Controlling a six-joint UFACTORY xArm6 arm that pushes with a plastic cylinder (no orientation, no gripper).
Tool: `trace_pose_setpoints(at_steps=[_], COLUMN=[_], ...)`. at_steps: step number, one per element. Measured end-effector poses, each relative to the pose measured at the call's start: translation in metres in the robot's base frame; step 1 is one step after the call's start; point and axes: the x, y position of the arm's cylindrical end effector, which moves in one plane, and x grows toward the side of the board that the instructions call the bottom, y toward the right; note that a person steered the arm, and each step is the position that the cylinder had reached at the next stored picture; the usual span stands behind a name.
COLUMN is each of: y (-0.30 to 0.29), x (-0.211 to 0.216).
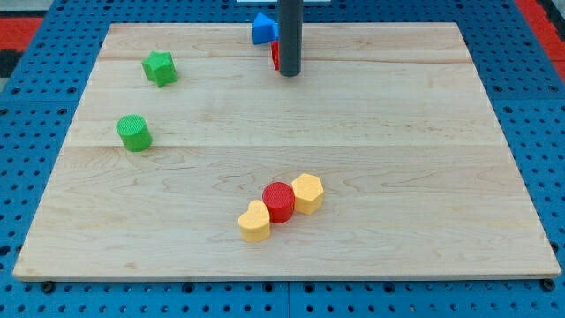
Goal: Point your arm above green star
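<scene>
Your tip [290, 73] stood near the board's [282, 159] top edge, beside a partly hidden red block [275, 55], well right of the green star [160, 68] at upper left. No claw existed; its state could not be told.

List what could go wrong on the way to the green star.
1. My tip touches or nearly touches a red block half hidden behind the rod, with a blue block beside it; moving left may drag both.
2. The green star is near the board's edge; overshooting could push it off.
</scene>
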Motion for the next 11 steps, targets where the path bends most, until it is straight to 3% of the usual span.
trace_pose_setpoints(at_steps=[2, 3, 5, 7, 9, 11], y=[0.02, 0.007, -0.108, -0.231, -0.218, -0.264], x=[-0.011, 0.014, 0.073, 0.04, -0.029, -0.003])
